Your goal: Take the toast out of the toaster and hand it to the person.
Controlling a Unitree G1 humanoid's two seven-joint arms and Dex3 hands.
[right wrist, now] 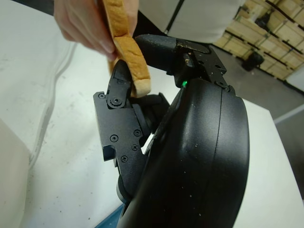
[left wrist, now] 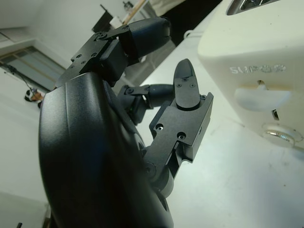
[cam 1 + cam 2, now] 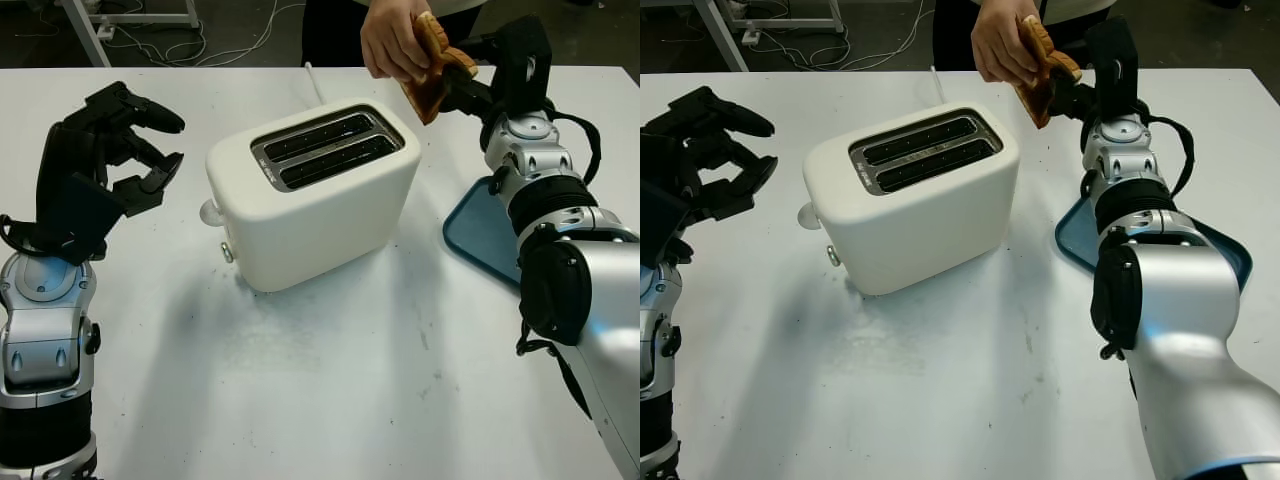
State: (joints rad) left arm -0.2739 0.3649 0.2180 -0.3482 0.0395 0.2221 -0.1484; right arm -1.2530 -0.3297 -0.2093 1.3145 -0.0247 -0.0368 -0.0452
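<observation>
Toast (image 3: 432, 72): out of the toaster, up at the far right of the table, between the right hand's fingers and the person's hand, both touching it.
Toaster (image 3: 312, 195): white two-slot, mid-table, both slots look empty, lever side faces the left hand.
Right hand (image 3: 462, 78): extended toward the far edge, fingers clamped on the lower part of the slice; the right wrist view shows the slice pinched between a finger (image 1: 119, 95) and the upper digit.
Person's hand (image 3: 393, 42): reaches in from the far side, gripping the top of the slice.
Left hand (image 3: 120, 140): raised beside the toaster, well apart from it, fingers curled, holding nothing, idle.
Blue tray (image 3: 480, 232): on the table under the right forearm, partly hidden.
Progress: extraction done, handover in hand; both parties hold the slice.
Left to do: right hand lets go once the person has it, then pulls back.
Risk: the slice could tear if both pull.
</observation>
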